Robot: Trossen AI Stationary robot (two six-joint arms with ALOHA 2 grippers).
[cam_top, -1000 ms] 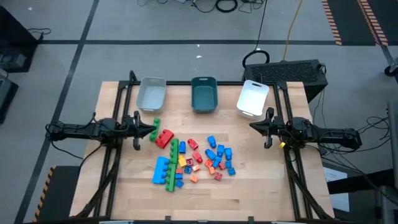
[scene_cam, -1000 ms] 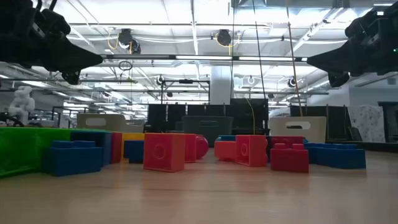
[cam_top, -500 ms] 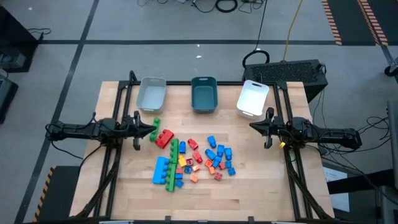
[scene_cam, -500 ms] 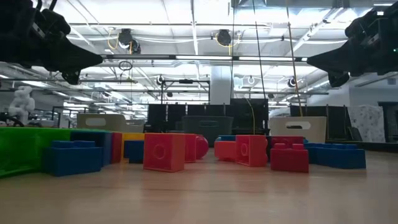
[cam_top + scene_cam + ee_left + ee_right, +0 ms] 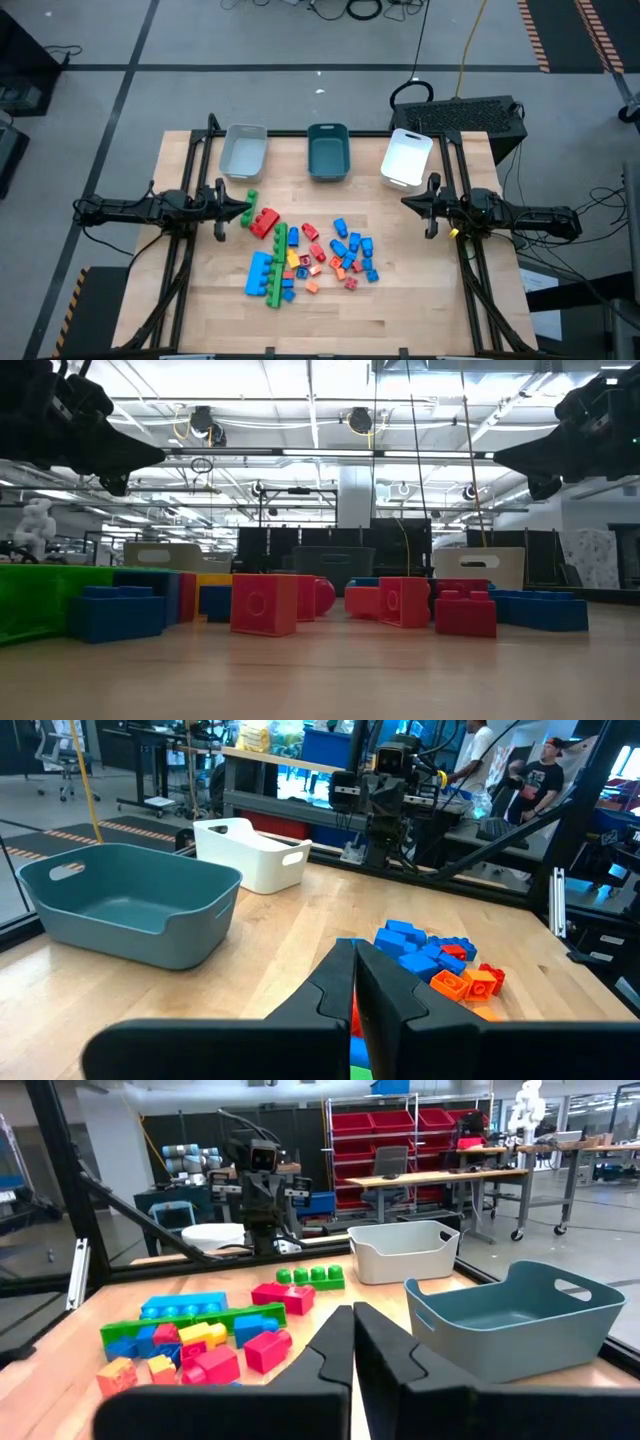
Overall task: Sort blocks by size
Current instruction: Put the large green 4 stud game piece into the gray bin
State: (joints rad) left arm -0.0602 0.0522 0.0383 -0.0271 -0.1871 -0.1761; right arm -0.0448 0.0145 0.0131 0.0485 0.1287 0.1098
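The blocks (image 5: 305,255) lie loose in a heap on the wooden table, left of its middle. Among them are a long green bar (image 5: 275,268), a red brick (image 5: 263,222), a green brick (image 5: 250,199) and small blue, orange and yellow pieces. My left gripper (image 5: 247,211) hovers shut at the table's left side, pointing level toward the heap, just short of the red brick. My right gripper (image 5: 405,203) hovers shut at the right side, pointing level toward the left. In each wrist view the fingers (image 5: 355,975) (image 5: 352,1338) are pressed together with nothing between them.
Three trays stand in a row along the far edge: grey (image 5: 243,150), teal (image 5: 327,152) and white (image 5: 407,157). Bare wood lies at the near edge and between the heap and the right arm. Black frame rails run along both sides of the table.
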